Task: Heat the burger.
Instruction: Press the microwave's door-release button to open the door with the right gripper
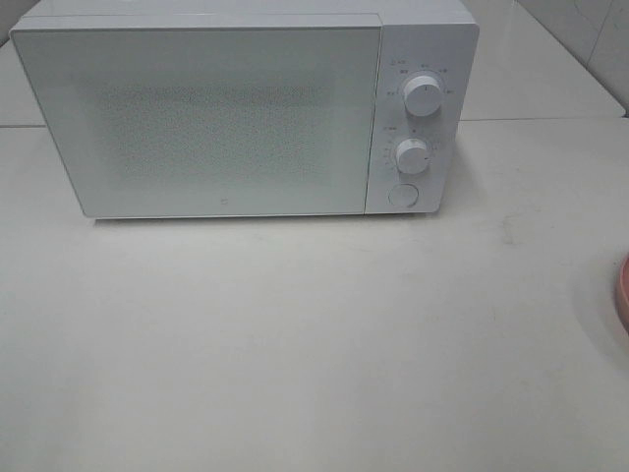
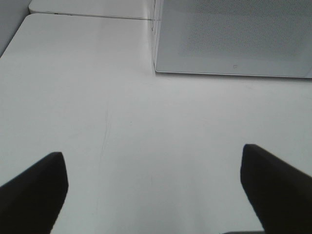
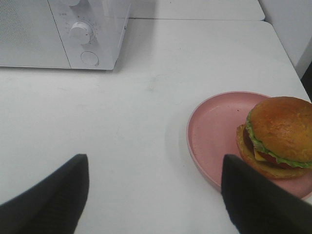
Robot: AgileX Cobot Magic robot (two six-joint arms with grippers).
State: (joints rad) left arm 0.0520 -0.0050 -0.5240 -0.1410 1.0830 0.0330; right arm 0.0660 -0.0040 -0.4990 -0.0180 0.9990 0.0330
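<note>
Left gripper (image 2: 152, 152) hangs over bare white table (image 2: 122, 97), its 2 dark fingers (image 2: 34, 190) spread wide, nothing between them. Beyond it, the lower front corner of the microwave (image 2: 234, 39) stands on the tabletop.

Over to the right gripper (image 3: 155, 158): jaws wide apart too, empty, poised above the table. Just off to the side of 1 finger (image 3: 258, 200) is the pink plate (image 3: 214, 126), and there's the burger (image 3: 280, 136) sitting on it, toward the plate's outer side, clear of both fingers. Glossy brown bun on top, green lettuce frill, a bit of yellow cheese peeking out under it. The top bun sits slightly askew on the bottom half.

From the high camera, neither gripper shows. The microwave has its door (image 1: 197, 118) closed, facing front at the back of the table. On its right-hand panel, 2 white knobs, upper (image 1: 424, 95) and lower (image 1: 413, 155), with 1 round button (image 1: 403, 195) beneath. Only a sliver of the plate's rim appears at the far right edge, well apart from the microwave; the burger is out of that view.
</note>
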